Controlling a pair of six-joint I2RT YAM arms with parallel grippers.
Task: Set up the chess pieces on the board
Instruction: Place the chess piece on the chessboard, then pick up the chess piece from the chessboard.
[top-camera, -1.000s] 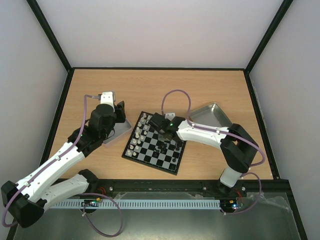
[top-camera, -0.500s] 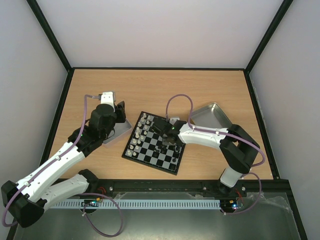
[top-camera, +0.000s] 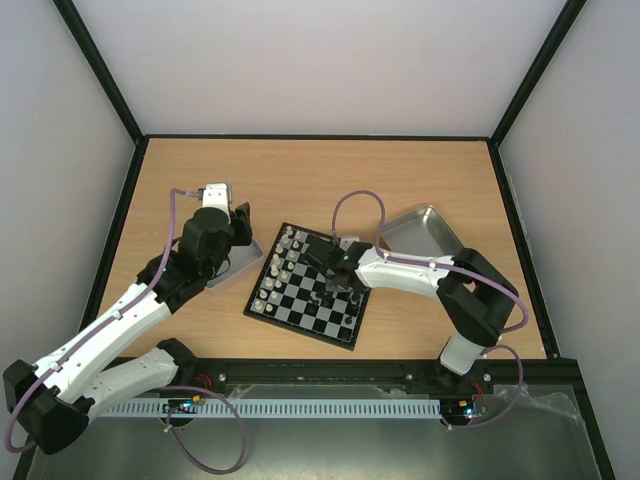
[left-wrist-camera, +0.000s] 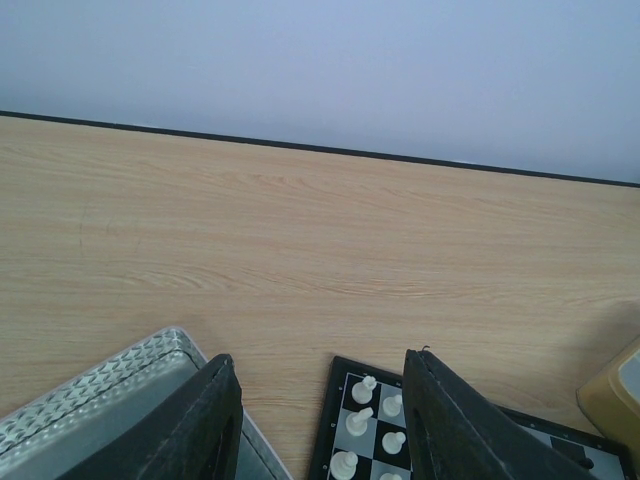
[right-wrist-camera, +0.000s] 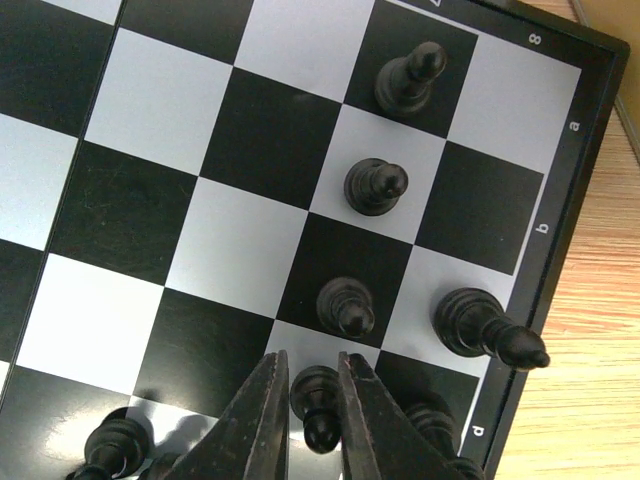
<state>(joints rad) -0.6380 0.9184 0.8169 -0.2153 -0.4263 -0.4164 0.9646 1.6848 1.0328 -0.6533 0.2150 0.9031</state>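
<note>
The board (top-camera: 300, 300) lies mid-table, with white pieces (top-camera: 279, 268) along its left side and black pieces (top-camera: 330, 297) on its right side. My right gripper (top-camera: 336, 276) is low over the board's right side. In the right wrist view the right gripper (right-wrist-camera: 311, 360) is shut on a black pawn (right-wrist-camera: 318, 402) standing on a pale square near the board's edge (right-wrist-camera: 560, 190). More black pieces (right-wrist-camera: 375, 186) stand beside it. My left gripper (top-camera: 240, 224) hovers open and empty over the left tray. The left wrist view shows the left gripper (left-wrist-camera: 320, 356) above the board's corner and white pieces (left-wrist-camera: 362, 389).
A metal tray (top-camera: 232, 268) lies left of the board, its rim also in the left wrist view (left-wrist-camera: 110, 383). A second metal tray (top-camera: 425, 230) lies right of the board. Black frame rails border the wooden table (top-camera: 300, 175).
My right gripper has moved a little toward the board's right side and settled low over it. The left arm has not moved.
</note>
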